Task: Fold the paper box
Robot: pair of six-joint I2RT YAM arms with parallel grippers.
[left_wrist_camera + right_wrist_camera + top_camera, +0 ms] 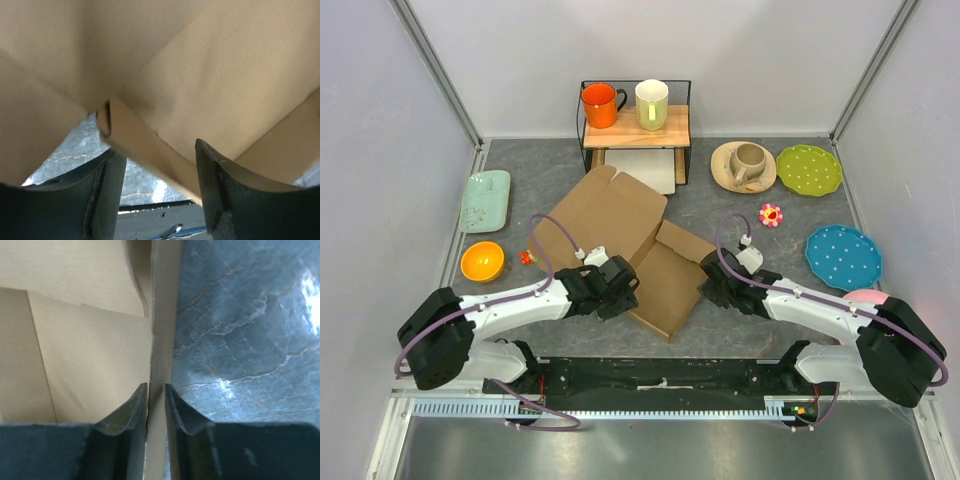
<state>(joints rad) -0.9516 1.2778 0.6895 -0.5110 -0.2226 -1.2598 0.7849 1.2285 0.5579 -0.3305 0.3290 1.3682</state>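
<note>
From above, the brown corrugated cardboard box [620, 215] lies half-opened at the middle of the grey marbled desk [790, 255]. The left gripper [620, 285] and right gripper [712, 285] are at its near corners.

At the left wrist, the left gripper [159, 150] stands wide, with a box [200, 65] flap crossing between its fingers.

At the right wrist, the right gripper [155, 387] is narrow, pinching an upright box [90, 355] wall beside bare desk [240, 330].

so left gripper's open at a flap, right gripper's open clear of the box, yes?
No: the right wrist view shows the right gripper shut on an edge of the paper box. The left gripper is open at a flap.
</note>
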